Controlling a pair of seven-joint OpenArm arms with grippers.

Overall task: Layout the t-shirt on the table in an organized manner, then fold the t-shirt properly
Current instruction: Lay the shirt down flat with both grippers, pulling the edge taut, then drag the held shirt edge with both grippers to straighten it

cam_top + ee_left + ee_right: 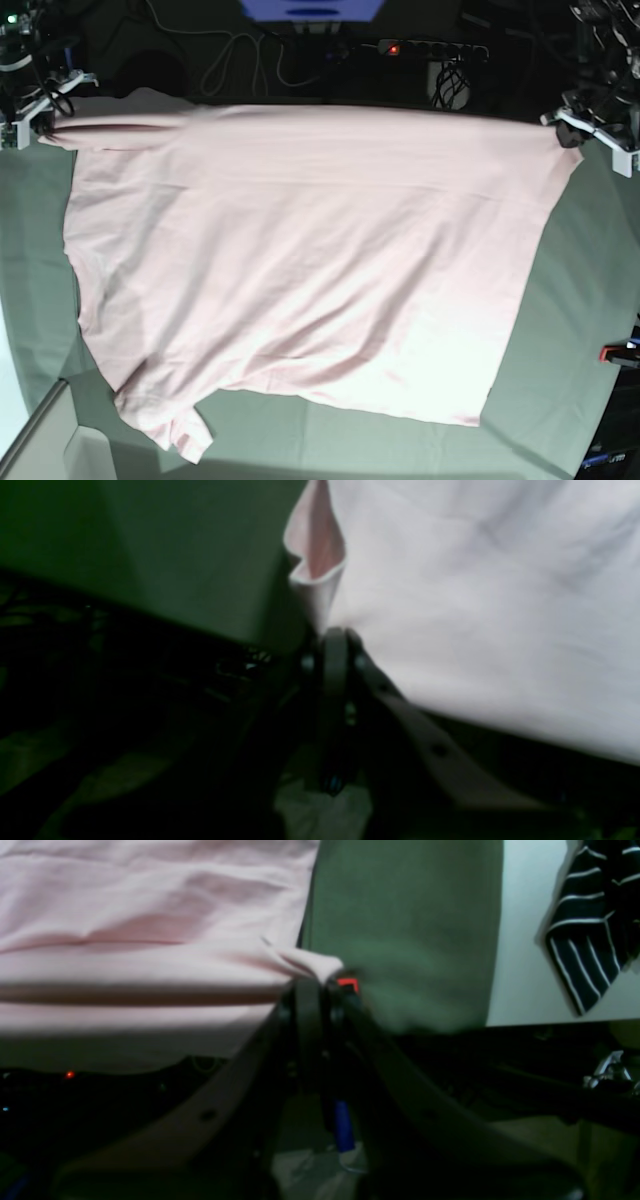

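Note:
The pale pink t-shirt (300, 260) is spread plain side up over most of the table (565, 330), with its far edge pulled taut between both grippers. At the far right of the base view, my left gripper (562, 124) is shut on one corner of that edge; the wrist view shows the cloth (475, 605) pinched at the left gripper (334, 632). Far left, my right gripper (47, 117) is shut on the other corner, and the fabric (150, 940) bunches at the right gripper (316, 981). A sleeve (175, 430) lies crumpled at the near left.
A red clamp (620, 352) sits on the table's right edge. Beyond the table cloth (410, 915), a black-and-white striped garment (590, 920) lies on a pale surface. Cables and a power strip (430, 48) run behind the far edge. A white box (40, 445) stands at the near left corner.

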